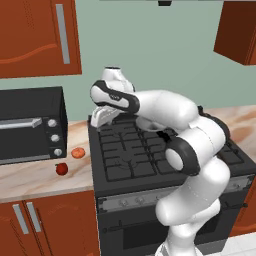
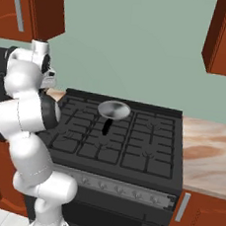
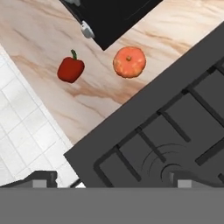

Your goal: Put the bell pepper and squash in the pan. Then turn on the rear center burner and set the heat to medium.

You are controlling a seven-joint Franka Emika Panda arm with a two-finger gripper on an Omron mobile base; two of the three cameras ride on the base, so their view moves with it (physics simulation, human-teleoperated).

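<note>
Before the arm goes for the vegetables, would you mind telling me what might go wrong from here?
1. The bell pepper and squash lie close together on the counter beside the toaster oven; the open gripper, now above the range's edge, might nudge one while reaching the other.
2. Both look rounded, so a bump might roll one toward the counter's front edge.
3. The pan is small and sits at the rear centre of the range; a vegetable released off-centre could miss it.

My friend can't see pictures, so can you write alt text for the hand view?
A small glossy red bell pepper and a round pale orange squash lie apart on a marbled beige counter, beside the black iron grates of a stove. The open end effector hovers above the stove's corner.
</note>
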